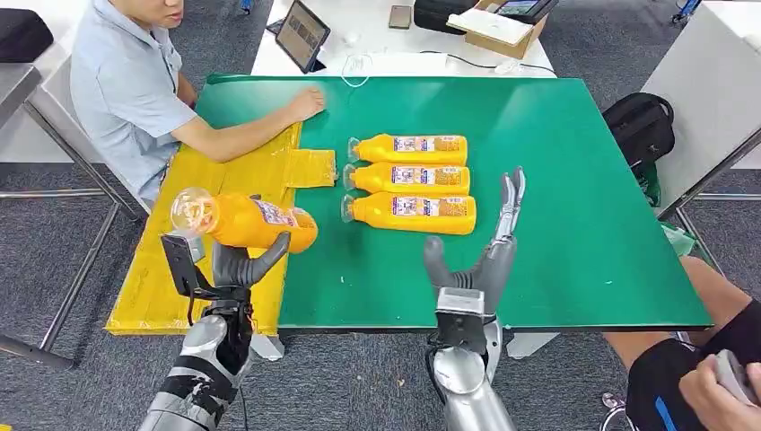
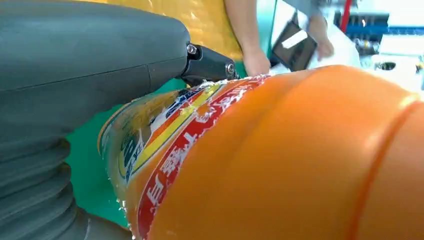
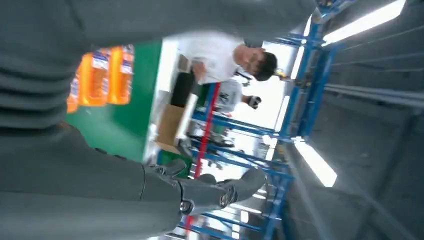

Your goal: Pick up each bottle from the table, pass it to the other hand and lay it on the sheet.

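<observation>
My left hand (image 1: 235,266) grips an orange juice bottle (image 1: 244,221) lying sideways in the air, above the near part of the yellow sheet (image 1: 170,278). That bottle (image 2: 280,160) crowds the left wrist view, label toward the thumb (image 2: 90,65). Three more orange bottles (image 1: 408,178) lie side by side on the green table (image 1: 574,180), caps pointing left. My right hand (image 1: 480,260) stands open just near and right of the closest one (image 1: 411,213), fingers spread upward and holding nothing. The bottles (image 3: 102,75) also appear past the right hand's thumb (image 3: 215,192).
A person in a light blue shirt (image 1: 126,90) sits at the far left, one hand (image 1: 305,103) resting on the table beside the sheet's far end. A black bag (image 1: 642,121) lies right of the table. Another person's knee and hands (image 1: 709,368) are at the near right.
</observation>
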You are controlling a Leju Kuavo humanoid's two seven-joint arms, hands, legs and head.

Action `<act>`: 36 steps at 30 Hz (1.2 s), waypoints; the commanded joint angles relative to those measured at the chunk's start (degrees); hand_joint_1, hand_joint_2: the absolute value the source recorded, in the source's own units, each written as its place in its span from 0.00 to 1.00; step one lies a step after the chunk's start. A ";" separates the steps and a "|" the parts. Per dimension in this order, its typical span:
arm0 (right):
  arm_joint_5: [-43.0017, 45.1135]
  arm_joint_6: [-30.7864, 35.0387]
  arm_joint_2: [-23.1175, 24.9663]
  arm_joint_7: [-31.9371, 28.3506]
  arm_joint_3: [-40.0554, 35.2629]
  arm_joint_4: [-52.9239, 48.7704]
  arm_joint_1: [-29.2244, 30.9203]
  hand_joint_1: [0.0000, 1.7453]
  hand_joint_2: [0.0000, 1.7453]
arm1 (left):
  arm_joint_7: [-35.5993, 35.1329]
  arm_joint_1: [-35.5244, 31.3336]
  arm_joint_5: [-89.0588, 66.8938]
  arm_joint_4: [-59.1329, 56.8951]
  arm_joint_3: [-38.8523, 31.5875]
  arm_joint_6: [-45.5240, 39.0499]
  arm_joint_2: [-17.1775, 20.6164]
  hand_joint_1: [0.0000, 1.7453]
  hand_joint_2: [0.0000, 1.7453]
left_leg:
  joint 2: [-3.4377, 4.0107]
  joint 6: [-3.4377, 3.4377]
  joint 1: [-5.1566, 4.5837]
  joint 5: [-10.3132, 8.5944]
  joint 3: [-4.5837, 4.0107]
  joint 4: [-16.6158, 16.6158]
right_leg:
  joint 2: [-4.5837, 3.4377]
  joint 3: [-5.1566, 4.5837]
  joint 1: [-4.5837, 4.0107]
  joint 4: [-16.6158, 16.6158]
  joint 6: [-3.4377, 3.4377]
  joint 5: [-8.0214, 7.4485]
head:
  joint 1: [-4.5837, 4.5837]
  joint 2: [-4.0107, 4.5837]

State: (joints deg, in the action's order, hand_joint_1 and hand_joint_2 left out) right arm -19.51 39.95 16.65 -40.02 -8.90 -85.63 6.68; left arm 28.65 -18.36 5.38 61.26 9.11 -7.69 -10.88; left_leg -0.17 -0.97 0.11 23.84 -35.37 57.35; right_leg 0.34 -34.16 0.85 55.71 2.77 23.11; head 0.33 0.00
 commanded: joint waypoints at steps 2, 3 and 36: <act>1.71 0.05 -2.39 0.02 -2.06 6.71 2.98 0.00 0.00 | 2.25 -4.71 -17.70 -5.92 0.77 -17.27 1.91 0.96 1.00 | 0.06 0.05 0.05 0.12 0.29 -0.01 | -0.07 0.29 -0.05 -0.04 -0.11 0.09 | 0.00 0.00; 1.71 0.05 -2.39 0.02 -2.06 6.71 2.98 0.00 0.00 | 2.25 -4.71 -17.70 -5.92 0.77 -17.27 1.91 0.96 1.00 | 0.05 0.03 0.03 0.05 0.16 -0.03 | -0.05 0.15 -0.04 -0.05 -0.07 0.03 | -0.02 0.00; 4.01 -0.59 -4.23 0.02 -3.02 13.40 4.59 0.00 0.00 | -28.85 -28.27 -75.99 -41.24 15.39 -2.55 13.71 0.96 1.00 | 0.10 0.09 0.06 0.02 0.26 -0.01 | -0.10 0.20 -0.06 0.06 -0.10 0.02 | 0.00 0.00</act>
State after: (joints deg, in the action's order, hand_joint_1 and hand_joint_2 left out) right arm -15.56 39.74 13.27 -40.02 -11.85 -77.55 8.10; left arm 0.79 -43.92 -69.88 26.93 21.90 -14.75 3.15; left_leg -0.16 -0.91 0.14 23.78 -35.30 57.34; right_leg 0.34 -34.13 0.82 55.80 2.75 23.10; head 0.33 0.00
